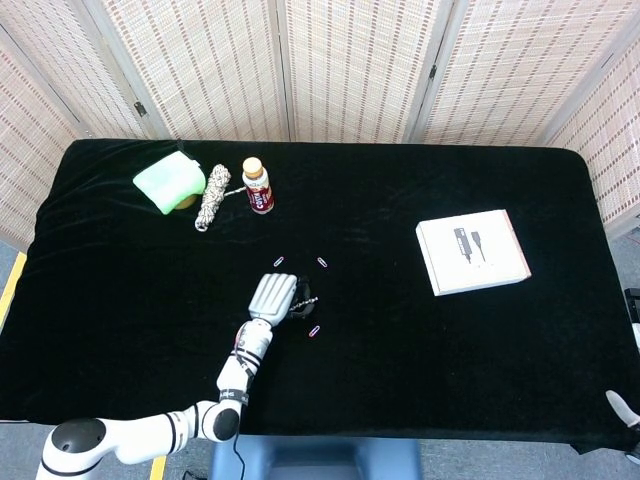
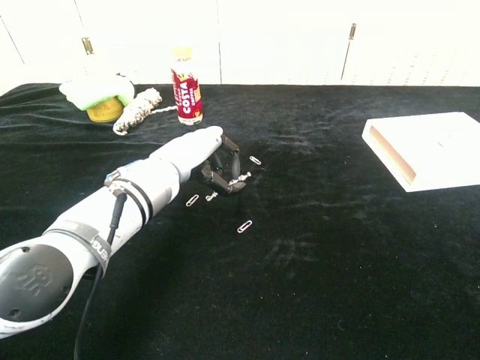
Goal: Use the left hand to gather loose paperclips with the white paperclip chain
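Observation:
My left hand (image 1: 273,297) lies knuckles up on the black cloth amid the loose paperclips and pinches the white paperclip chain (image 1: 305,299). In the chest view the left hand (image 2: 217,161) has dark fingers curled around the chain (image 2: 240,178), whose free end trails on the cloth. Loose paperclips lie around it: one (image 1: 279,262) behind the hand, one (image 1: 322,262) at the back right, one (image 1: 315,331) in front. The chest view shows clips at the hand's left (image 2: 193,200), front (image 2: 244,226) and far right (image 2: 256,160). Only a white fingertip of my right hand (image 1: 617,401) shows at the bottom right corner.
A red-labelled bottle (image 1: 258,186) stands at the back left beside a speckled rope bundle (image 1: 212,196) and a green-lidded container (image 1: 170,180). A white box (image 1: 472,251) lies to the right. Folding screens stand behind the table.

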